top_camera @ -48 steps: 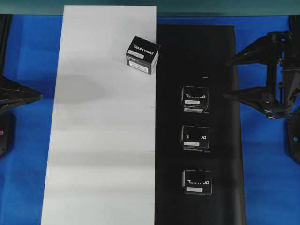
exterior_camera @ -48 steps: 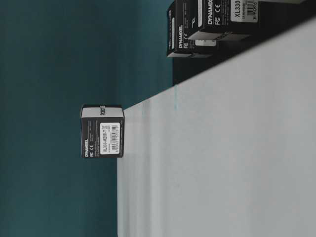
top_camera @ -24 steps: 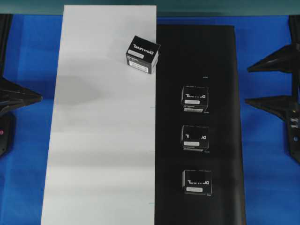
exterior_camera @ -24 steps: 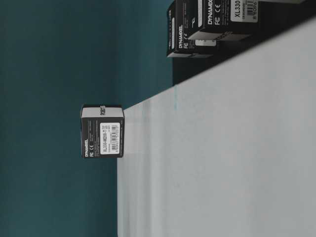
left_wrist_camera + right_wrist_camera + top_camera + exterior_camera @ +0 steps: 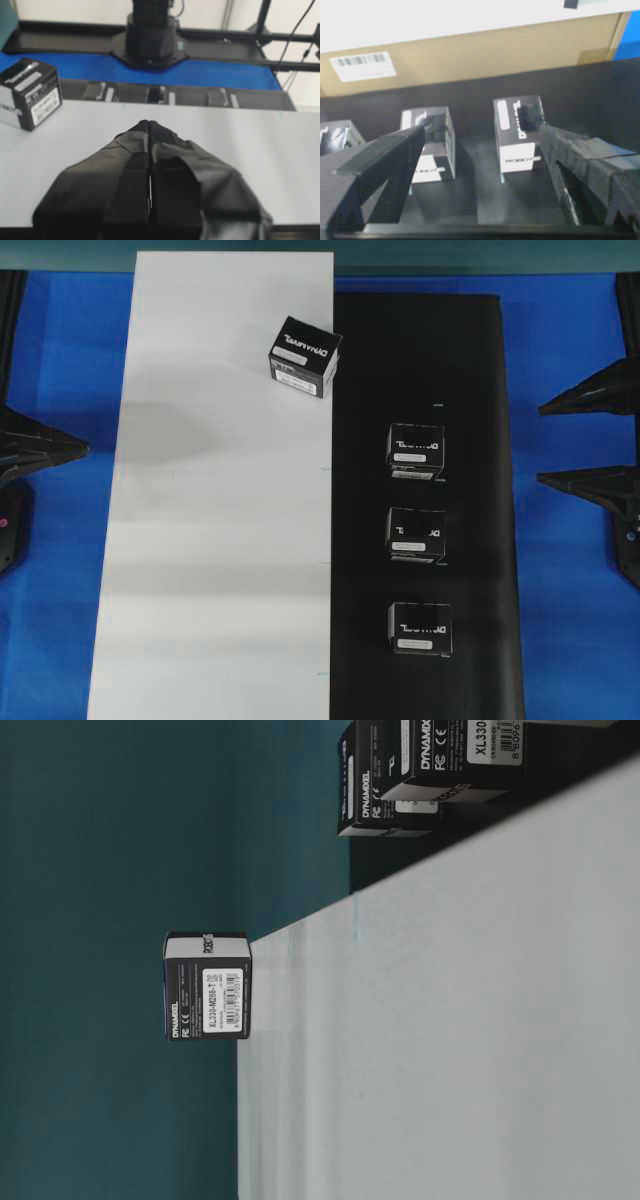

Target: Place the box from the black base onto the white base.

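Box (image 5: 304, 357) sat on white base (image 5: 200, 540); three boxes stayed on black base (image 5: 470, 390). R gripper (image 5: 590, 440) was wide open, empty; L gripper (image 5: 150, 131) pressed shut, empty.

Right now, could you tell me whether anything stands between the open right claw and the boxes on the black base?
Nothing visible does. The right claw hangs open past the black base's right edge, with only bare sheet and blue table before the nearest box.
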